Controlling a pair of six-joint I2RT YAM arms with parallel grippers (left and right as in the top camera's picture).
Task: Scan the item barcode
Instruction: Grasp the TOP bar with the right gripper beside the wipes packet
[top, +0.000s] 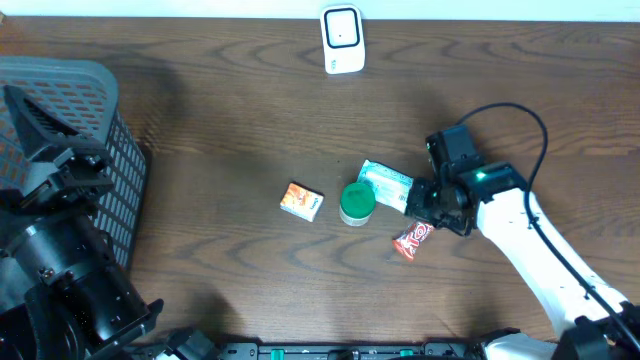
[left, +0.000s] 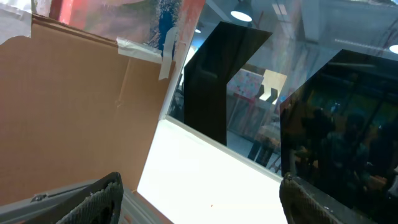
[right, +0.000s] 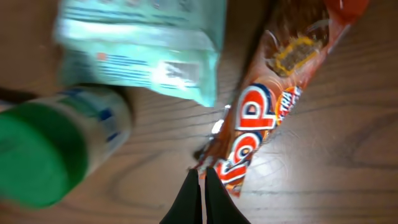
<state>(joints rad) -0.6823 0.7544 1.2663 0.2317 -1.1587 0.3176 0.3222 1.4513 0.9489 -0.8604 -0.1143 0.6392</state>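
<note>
Left jaws wide, holding nothing, fingers (left: 93, 199) aimed roughly level. Right jaws pinched shut, empty, fingertips (right: 194, 196) just beside red candy bar (right: 261, 118) lying flat on desk (right: 348, 143). Beyond: mint packet (right: 143, 43), green-capped bottle (right: 50, 149). White scanner (top: 341, 40) at far desk edge, well apart.

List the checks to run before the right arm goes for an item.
1. Right gripper open for a grasp: not ok, shut.
2. Candy bar near its fingertips: ok.
3. Candy bar apart from the mint-green packet: ok.
4. Barcode found on the candy bar: cannot tell, blurred.
5. White scanner unblocked: ok, stands alone at the far edge.
6. Left gripper out of the way: ok, open, aimed off the table.
</note>
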